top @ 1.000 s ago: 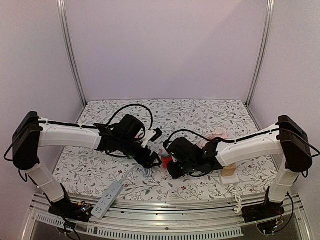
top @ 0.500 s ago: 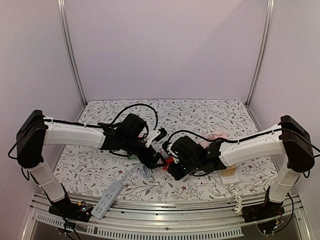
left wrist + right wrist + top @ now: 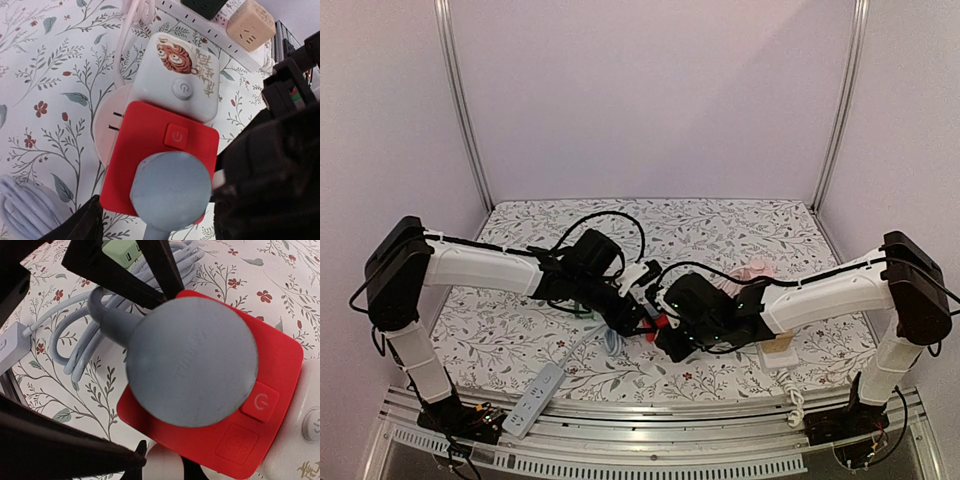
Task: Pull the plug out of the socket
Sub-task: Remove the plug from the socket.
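Since a second before, the left pincer [image 3: 634, 322] had edged toward the right pincer [image 3: 660, 334]. The gray plug [image 3: 170, 192] sat in the red socket [image 3: 150, 135] between the left pincer's fingers [image 3: 82, 225]; whether either pincer gripped, I could not tell.

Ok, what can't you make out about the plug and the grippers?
Pins of the plug: hidden in both wrist views by its own body on the red socket.
Whether the left gripper holds anything: fingertips cut off by the left wrist view's bottom edge.
Same for the right gripper: fingers blurred and cropped in the right wrist view.
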`<action>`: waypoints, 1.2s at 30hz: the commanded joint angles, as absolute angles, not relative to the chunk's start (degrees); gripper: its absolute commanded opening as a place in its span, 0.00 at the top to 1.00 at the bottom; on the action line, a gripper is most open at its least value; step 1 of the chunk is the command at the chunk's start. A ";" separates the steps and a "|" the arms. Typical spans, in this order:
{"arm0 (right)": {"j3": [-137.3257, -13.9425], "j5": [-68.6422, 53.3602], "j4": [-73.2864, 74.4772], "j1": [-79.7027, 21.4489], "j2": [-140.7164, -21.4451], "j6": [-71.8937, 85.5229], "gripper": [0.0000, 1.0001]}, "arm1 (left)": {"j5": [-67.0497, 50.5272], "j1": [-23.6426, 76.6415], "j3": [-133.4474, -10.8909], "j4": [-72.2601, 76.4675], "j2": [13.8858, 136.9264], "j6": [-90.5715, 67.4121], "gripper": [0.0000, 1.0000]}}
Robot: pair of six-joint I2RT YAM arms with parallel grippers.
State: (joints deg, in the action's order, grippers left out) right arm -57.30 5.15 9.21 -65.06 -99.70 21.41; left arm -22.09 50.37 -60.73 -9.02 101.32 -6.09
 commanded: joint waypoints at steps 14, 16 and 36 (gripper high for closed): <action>-56.08 1.10 6.16 -65.09 -96.73 21.62 1.00 | -19.90 50.80 -60.46 -5.95 103.61 -6.56 0.41; -55.99 1.04 6.13 -65.06 -96.35 21.30 1.00 | -19.00 50.80 -60.43 -6.26 103.79 -6.63 0.43; -56.80 -6.95 10.19 -65.25 -95.45 15.41 1.00 | -14.95 50.80 -60.29 -5.85 104.16 -7.23 0.51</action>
